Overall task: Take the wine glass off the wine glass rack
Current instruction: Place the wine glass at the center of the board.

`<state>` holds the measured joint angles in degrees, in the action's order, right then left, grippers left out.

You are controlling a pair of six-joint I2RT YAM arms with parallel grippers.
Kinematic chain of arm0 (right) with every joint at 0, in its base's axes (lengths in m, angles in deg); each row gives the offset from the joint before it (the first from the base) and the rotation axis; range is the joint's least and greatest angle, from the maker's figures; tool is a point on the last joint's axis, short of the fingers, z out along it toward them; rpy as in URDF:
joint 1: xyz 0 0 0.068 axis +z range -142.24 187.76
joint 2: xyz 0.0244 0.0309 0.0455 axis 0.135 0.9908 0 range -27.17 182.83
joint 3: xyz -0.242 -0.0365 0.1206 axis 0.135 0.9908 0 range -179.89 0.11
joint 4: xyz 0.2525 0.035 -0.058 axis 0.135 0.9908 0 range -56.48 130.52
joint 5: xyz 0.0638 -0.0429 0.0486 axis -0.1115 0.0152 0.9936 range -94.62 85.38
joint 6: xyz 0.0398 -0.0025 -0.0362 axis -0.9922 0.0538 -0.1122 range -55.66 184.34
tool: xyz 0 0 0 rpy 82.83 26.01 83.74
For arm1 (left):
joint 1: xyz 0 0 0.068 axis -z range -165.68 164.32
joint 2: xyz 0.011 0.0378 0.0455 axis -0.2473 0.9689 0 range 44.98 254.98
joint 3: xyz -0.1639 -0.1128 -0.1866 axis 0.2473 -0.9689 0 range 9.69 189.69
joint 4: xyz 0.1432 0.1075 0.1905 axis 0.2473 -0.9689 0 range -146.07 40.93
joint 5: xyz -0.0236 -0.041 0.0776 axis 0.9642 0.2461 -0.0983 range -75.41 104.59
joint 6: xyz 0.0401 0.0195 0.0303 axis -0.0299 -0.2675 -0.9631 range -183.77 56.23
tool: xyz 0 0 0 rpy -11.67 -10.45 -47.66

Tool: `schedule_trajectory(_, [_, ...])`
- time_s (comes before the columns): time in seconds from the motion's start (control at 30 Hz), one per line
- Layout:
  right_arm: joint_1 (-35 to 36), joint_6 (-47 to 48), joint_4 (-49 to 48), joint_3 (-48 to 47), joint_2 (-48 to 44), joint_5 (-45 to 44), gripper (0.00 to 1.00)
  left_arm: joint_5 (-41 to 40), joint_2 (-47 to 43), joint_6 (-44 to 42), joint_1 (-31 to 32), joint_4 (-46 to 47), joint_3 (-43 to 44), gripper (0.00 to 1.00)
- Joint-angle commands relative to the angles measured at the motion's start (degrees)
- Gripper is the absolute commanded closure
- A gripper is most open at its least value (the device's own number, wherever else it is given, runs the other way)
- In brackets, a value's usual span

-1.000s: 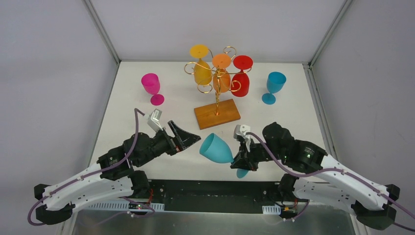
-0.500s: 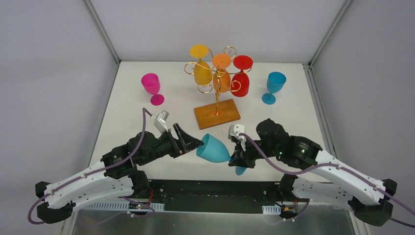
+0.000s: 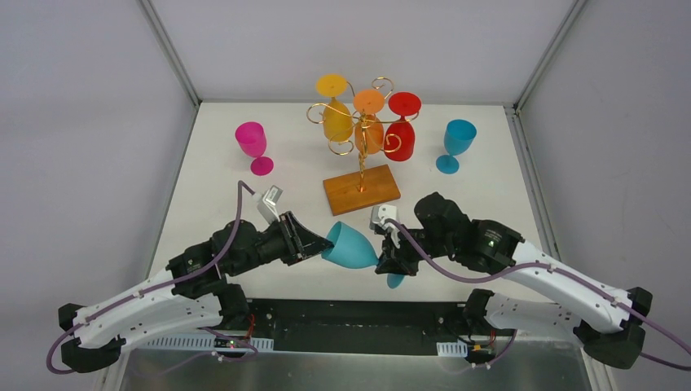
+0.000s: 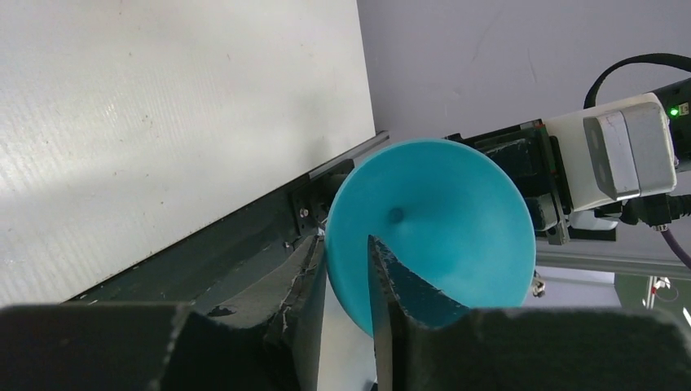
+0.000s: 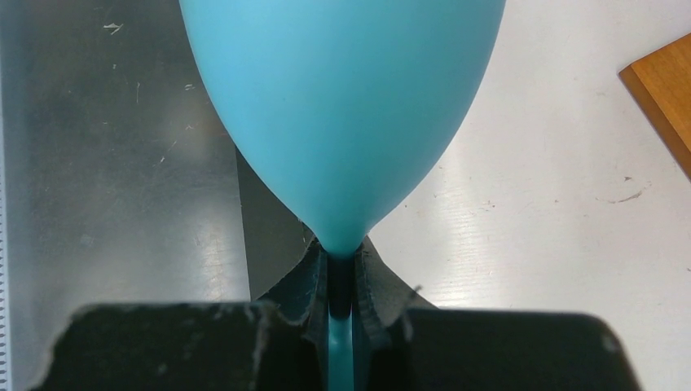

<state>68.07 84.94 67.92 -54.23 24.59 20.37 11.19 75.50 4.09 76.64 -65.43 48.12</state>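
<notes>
Teal wine glass (image 3: 352, 247) is off the rack already, held sideways in the air above the near part of the white table (image 3: 489, 195), between the two arms. The right gripper (image 3: 389, 262) is clamped tight on the stem just behind the bowl, and its wrist view shows both fingers (image 5: 376, 285) squeezing that stem. The foot pokes out on the near side. The bowl's open mouth points left, straight at the left gripper (image 3: 319, 239). That one has its jaws only a little apart, straddling the rim, with one finger (image 4: 407, 293) inside the bowl and the other outside. Honestly can't tell if it's actually pinching the wall or just sitting around it.

Just past that is the wine glass rack (image 3: 362, 155), its wooden base (image 3: 361, 190) sitting at an angle. Yellow (image 3: 336, 120), orange (image 3: 369, 130) and red (image 3: 401, 134) glasses hang upside down from the gold wire arms. A pink glass (image 3: 253, 140) stands upright off to the left and a blue glass (image 3: 458, 138) upright off to the right, both well apart from the rack.
</notes>
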Motion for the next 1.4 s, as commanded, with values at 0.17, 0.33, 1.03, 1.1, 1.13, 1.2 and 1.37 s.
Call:
schedule_trajectory(0.17, [0.27, 2.26, -0.99, -3.4, 1.78, 0.78, 1.0, 1.93, -1.08, -1.13, 0.44, 1.9, -0.65, 0.98])
schedule_trajectory(0.33, [0.26, 2.37, -1.02, -3.41, 2.41, -0.21, 1.0, 1.88, -1.2, -1.36, 0.45, 1.88, -0.57, 1.0])
schedule_trajectory(1.03, [0.27, 0.93, -0.41, -2.28, -2.6, -9.77, 0.41, -8.25, -4.28, -4.95, 0.45, -10.06, 2.87, 1.0])
schedule_trajectory(1.1, [0.3, -0.12, -0.38, -2.25, -3.42, -11.64, 0.41, -10.07, -3.8, -6.22, 0.42, -12.25, 4.13, 1.0])
schedule_trajectory(1.13, [0.33, -0.74, -0.44, -2.38, -3.75, -12.95, 0.41, -11.14, -3.46, -6.71, 0.45, -14.05, 4.82, 1.0])
schedule_trajectory(1.2, [0.31, -2.35, -0.42, -2.87, -4.25, -16.45, 0.4, -13.39, -2.88, -7.74, 0.43, -16.63, 6.22, 1.0])
schedule_trajectory(1.37, [0.08, -6.52, -0.77, -3.91, -4.65, -29.74, 0.33, -17.08, -2.05, -10.72, 0.41, -19.05, 8.52, 1.0])
